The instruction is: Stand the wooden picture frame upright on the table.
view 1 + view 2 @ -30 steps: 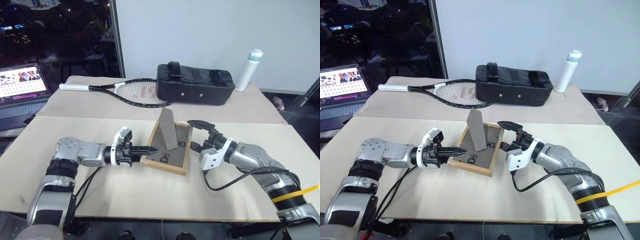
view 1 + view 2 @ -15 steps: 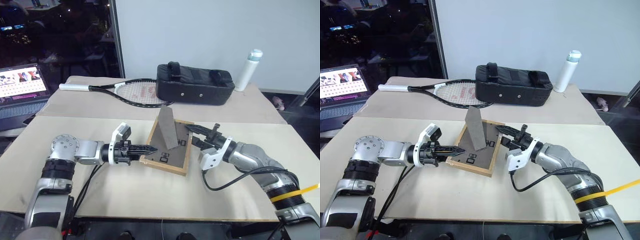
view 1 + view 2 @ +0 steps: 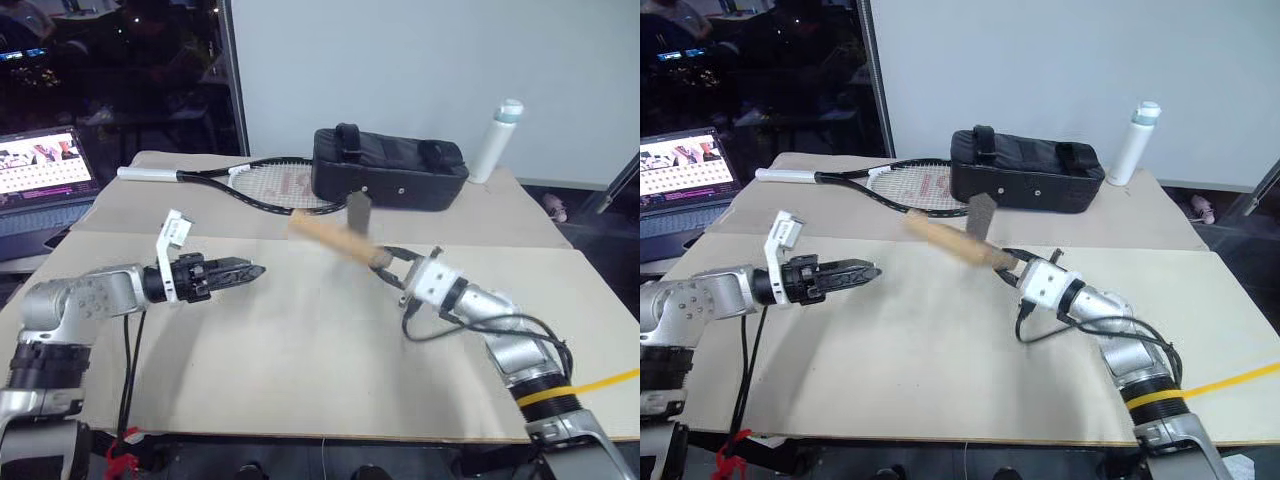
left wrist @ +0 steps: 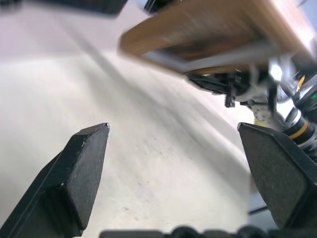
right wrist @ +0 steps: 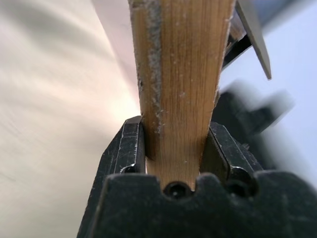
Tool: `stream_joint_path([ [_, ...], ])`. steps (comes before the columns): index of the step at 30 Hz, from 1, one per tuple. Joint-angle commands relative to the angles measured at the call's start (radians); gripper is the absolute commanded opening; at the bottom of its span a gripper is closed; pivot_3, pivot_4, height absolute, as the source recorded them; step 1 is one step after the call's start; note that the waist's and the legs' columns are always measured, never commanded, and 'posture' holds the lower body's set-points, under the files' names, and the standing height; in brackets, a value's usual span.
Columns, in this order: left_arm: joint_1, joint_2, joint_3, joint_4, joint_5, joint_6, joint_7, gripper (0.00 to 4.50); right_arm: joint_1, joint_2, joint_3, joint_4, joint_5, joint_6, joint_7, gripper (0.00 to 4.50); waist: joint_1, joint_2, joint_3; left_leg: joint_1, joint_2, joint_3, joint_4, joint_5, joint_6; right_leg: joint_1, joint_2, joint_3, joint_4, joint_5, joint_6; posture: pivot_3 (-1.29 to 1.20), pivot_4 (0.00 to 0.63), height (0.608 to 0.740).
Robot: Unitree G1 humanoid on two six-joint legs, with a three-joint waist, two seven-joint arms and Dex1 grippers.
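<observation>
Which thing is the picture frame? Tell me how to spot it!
Find the big beige table nearest the robot. Above its far edge, the robot's right hand pinches a thin light-wood slab by its edge, held up off the tabletop: that is the wooden picture frame. The black bag and racket behind it lie on the other table.

Both arms are silver-grey metal with black joint rings and white wrist housings. The left gripper (image 3: 243, 270) and right gripper (image 3: 385, 262) each have two black fingers (image 4: 79, 178). Black cables loop from the wrists; the right forearm carries a yellow band.
</observation>
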Motion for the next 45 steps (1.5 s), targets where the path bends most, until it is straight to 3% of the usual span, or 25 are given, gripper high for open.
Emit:
stream_joint_path([
  [1,0.011,-0.028,0.03,-0.052,0.07,-0.111,0.004,4.5,-0.063,0.011,-0.111,-0.041,0.215,0.361,0.015,1.23,0.004,0.0,0.0,0.0,0.0,0.0,0.0,0.0,0.0,0.0,0.0,0.0,0.0,0.0,0.0,0.0,0.15,0.709],
  [5,0.047,-0.089,0.037,-0.104,0.114,-0.166,0.06,4.5,-0.104,0.029,-0.164,-0.024,0.325,0.645,-0.012,1.22,0.004,0.0,0.0,0.0,0.0,0.0,0.0,0.0,0.0,-0.001,0.0,0.0,0.0,0.0,0.0,0.0,0.15,0.709],
  [13,0.091,-0.071,0.047,-0.138,0.074,-0.093,-0.016,4.5,-0.099,0.054,-0.21,-0.004,0.418,0.912,-0.02,1.22,-0.004,0.0,0.0,-0.001,0.0,0.0,-0.001,-0.001,0.001,-0.002,0.0,0.0,0.0,-0.002,0.002,0.0,0.15,0.709],
  [29,0.058,-0.129,-0.033,-0.131,0.196,-0.122,0.03,4.5,-0.036,0.079,-0.128,-0.009,0.388,0.907,0.073,1.21,-0.01,0.0,0.0,0.0,0.0,0.0,0.001,-0.001,0.001,-0.001,0.0,0.0,0.001,-0.005,0.007,0.0,0.15,0.709],
  [31,0.048,-0.134,-0.035,-0.124,0.207,-0.124,0.03,4.5,-0.031,0.076,-0.139,-0.017,0.393,0.897,0.081,2.22,-0.009,0.0,0.0,0.0,0.0,0.0,0.001,-0.001,0.001,-0.001,0.0,0.0,0.001,-0.005,0.007,0.0,0.15,0.709],
  [32,0.044,-0.132,-0.037,-0.12,0.216,-0.132,0.021,4.5,-0.029,0.067,-0.15,-0.031,0.402,0.899,0.088,2.36,-0.007,0.0,0.0,0.0,0.0,0.0,0.001,-0.001,0.001,-0.001,0.0,0.0,0.001,-0.005,0.007,0.0,0.15,0.709],
  [38,0.07,-0.101,-0.033,-0.087,0.257,-0.18,-0.043,4.5,0.066,-0.047,-0.211,-0.172,0.483,0.959,0.185,4.44,-0.002,0.001,0.0,-0.001,0.0,0.0,0.0,-0.001,0.001,-0.001,0.0,-0.001,0.0,-0.005,0.007,0.0,0.15,0.709],
  [42,0.132,-0.095,-0.023,-0.102,0.294,-0.226,-0.033,4.5,0.192,-0.149,-0.254,-0.292,0.517,0.963,0.24,4.48,0.0,0.001,0.0,-0.001,0.0,0.0,0.0,-0.001,0.001,-0.001,0.0,-0.001,0.0,-0.005,0.007,0.0,0.15,0.709],
  [45,0.219,-0.11,-0.042,-0.125,0.413,-0.324,0.062,4.5,0.342,-0.236,-0.261,-0.4,0.417,0.797,0.267,4.48,0.0,0.001,0.0,-0.001,0.0,0.0,0.0,-0.001,0.002,-0.001,0.0,-0.001,0.0,-0.006,0.007,0.0,0.15,0.709],
])
